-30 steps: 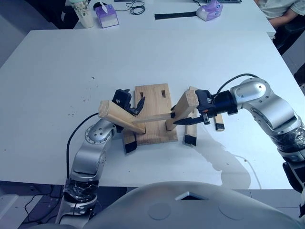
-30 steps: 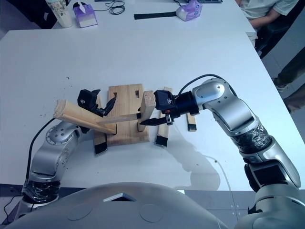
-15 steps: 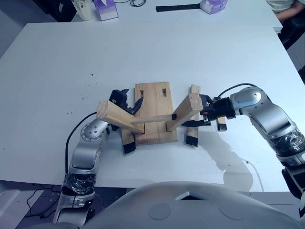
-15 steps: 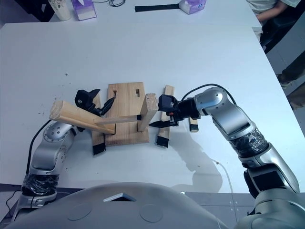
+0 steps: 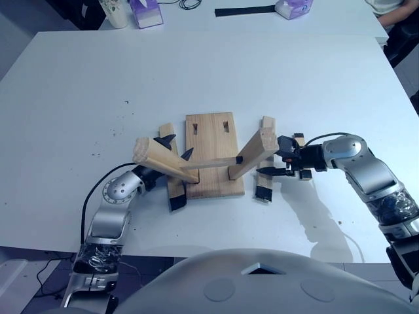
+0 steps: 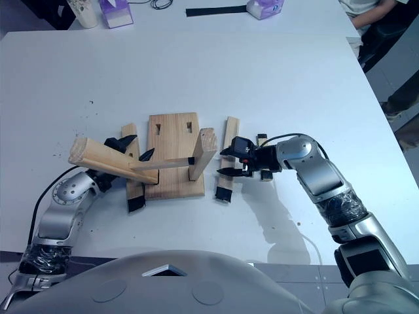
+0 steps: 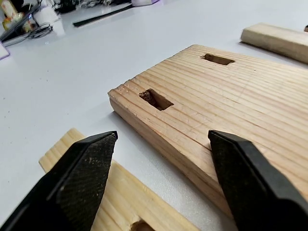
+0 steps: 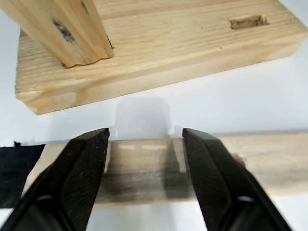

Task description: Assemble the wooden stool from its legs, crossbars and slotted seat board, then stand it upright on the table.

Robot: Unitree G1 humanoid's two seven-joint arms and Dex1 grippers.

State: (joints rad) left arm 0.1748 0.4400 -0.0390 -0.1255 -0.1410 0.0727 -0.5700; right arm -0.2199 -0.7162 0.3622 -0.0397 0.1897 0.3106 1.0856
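Observation:
The slotted seat board (image 5: 211, 136) lies flat on the white table. On its near end stand two tilted legs, the left leg (image 5: 156, 158) and the right leg (image 5: 256, 150), joined by a thin crossbar (image 5: 208, 162). My left gripper (image 5: 177, 146) is open just behind the left leg, not touching it; the left wrist view has its fingers (image 7: 82, 178) over a flat leg (image 7: 103, 204) beside the board (image 7: 231, 101). My right gripper (image 5: 272, 157) is open beside the right leg, above a flat leg (image 8: 144, 168) with a black tip.
A loose leg (image 5: 173, 186) lies left of the board and another (image 5: 264, 180) right of it. A short piece (image 5: 300, 140) lies by my right wrist. Tissue boxes (image 5: 145, 13), a cup (image 5: 116, 12) and a black strip (image 5: 243, 11) sit at the far edge.
The right gripper has opened a little and drawn back outward. The leg-and-crossbar frame stays leaning on the board. The head camera has also shifted.

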